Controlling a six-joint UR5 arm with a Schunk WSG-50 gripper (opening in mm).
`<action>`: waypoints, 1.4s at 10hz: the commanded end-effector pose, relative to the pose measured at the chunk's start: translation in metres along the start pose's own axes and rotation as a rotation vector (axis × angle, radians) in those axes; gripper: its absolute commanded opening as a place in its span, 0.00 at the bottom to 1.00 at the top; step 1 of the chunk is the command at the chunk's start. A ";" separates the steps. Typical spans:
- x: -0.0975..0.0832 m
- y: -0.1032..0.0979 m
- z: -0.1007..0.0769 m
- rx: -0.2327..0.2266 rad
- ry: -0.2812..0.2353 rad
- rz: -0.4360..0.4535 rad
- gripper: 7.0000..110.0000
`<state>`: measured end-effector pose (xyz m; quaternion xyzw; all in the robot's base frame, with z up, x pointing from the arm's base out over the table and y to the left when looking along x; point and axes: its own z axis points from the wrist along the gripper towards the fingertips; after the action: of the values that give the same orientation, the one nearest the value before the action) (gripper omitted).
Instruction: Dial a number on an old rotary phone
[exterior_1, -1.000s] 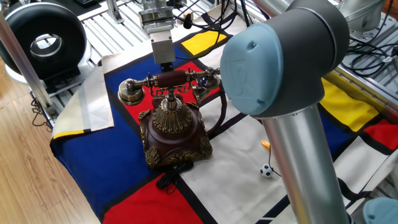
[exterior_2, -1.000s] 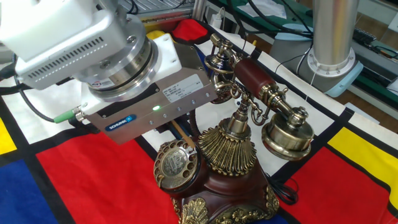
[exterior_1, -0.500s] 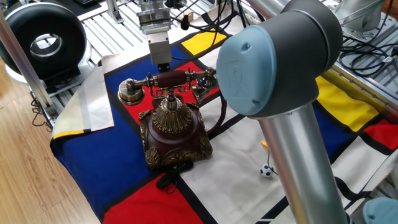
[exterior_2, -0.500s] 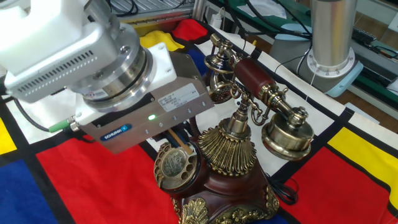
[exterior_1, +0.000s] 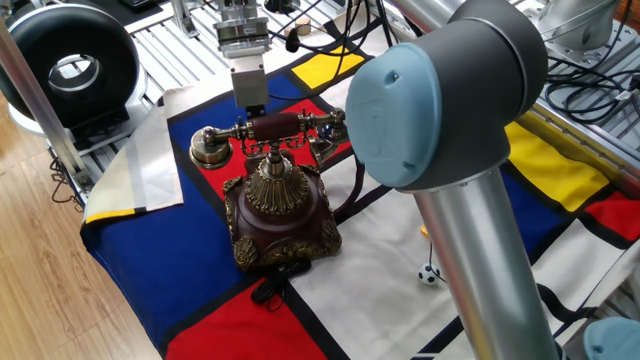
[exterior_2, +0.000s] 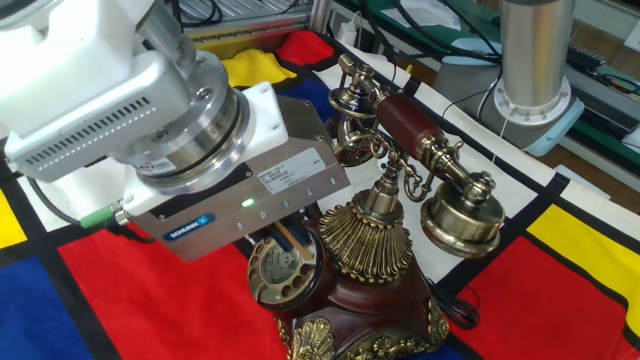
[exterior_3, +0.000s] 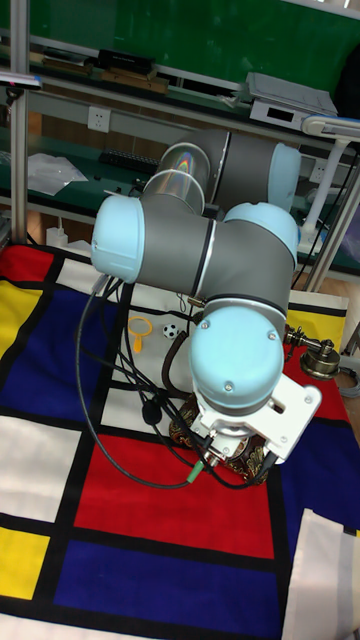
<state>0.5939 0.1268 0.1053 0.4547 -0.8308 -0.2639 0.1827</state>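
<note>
Fingers mostly hidden under the gripper (exterior_2: 285, 238) body, so can't tell if apart or together. Looking like a thin stick-like tip poking down into the rotary dial (exterior_2: 285, 272). Probably mid-dial, turning one digit. Next up, likely sweeping round to the stop without slipping out. Old rotary phone (exterior_1: 280, 205) sitting on the colour-block cloth (exterior_1: 180, 270), handset (exterior_1: 270, 128) resting in its cradle.

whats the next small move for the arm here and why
Probably sweep the tool a little further around the dial of the phone. Its thin tip sits on the dial face, and the handset rests on the cradle. Whether the tip is seated in a finger hole is hidden by the tool body.
</note>
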 end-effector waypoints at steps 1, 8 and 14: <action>-0.007 -0.005 -0.004 -0.010 -0.026 -0.010 0.00; -0.020 -0.013 -0.004 0.007 -0.050 0.014 0.00; -0.025 -0.021 -0.002 0.042 -0.065 0.053 0.00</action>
<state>0.6188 0.1331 0.0931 0.4344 -0.8493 -0.2536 0.1604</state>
